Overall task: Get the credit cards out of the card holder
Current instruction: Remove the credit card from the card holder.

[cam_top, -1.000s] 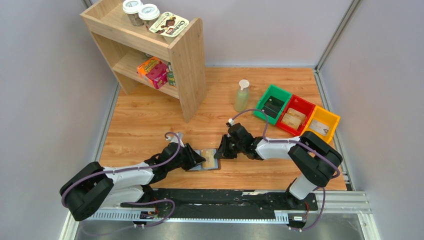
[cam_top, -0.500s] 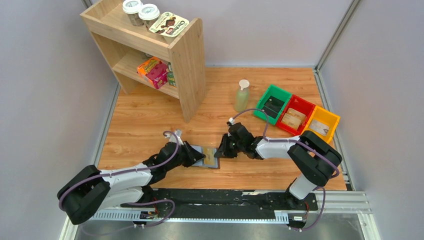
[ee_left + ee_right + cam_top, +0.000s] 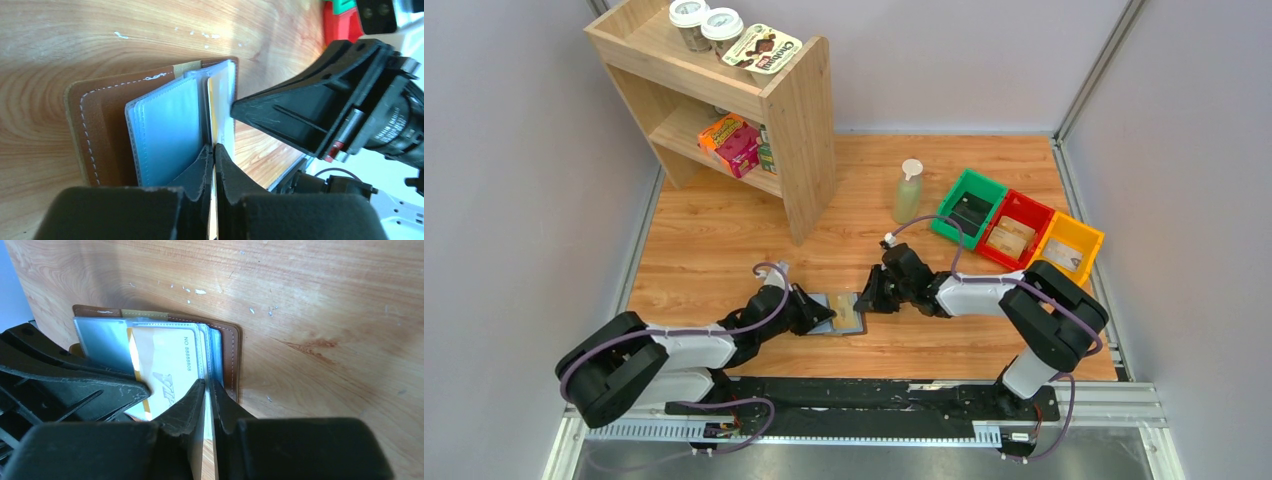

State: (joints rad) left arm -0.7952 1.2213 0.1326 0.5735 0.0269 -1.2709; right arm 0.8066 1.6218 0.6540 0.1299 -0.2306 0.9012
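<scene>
The brown leather card holder [image 3: 844, 318] lies open on the table between both arms, its clear blue-grey pocket sleeves [image 3: 167, 125] fanned up. A pale credit card [image 3: 167, 365] with a gold edge [image 3: 213, 107] sticks out of a sleeve. My left gripper [image 3: 214, 149] is shut on that card's edge, coming in from the holder's left side [image 3: 817, 315]. My right gripper [image 3: 207, 383] is shut on a thin sleeve at the holder's right edge [image 3: 864, 300]. The brown cover [image 3: 231, 352] lies flat beneath. Other cards are hidden.
A wooden shelf [image 3: 799, 120] with boxes and jars stands at the back left. A pale green bottle [image 3: 908, 192] stands behind the right arm. Green [image 3: 969, 207], red [image 3: 1016, 230] and yellow [image 3: 1070, 247] bins sit at the right, each with something flat inside.
My left gripper has closed its jaws onto the card's edge at the holder. The right gripper has kept its hold and barely shifted.
</scene>
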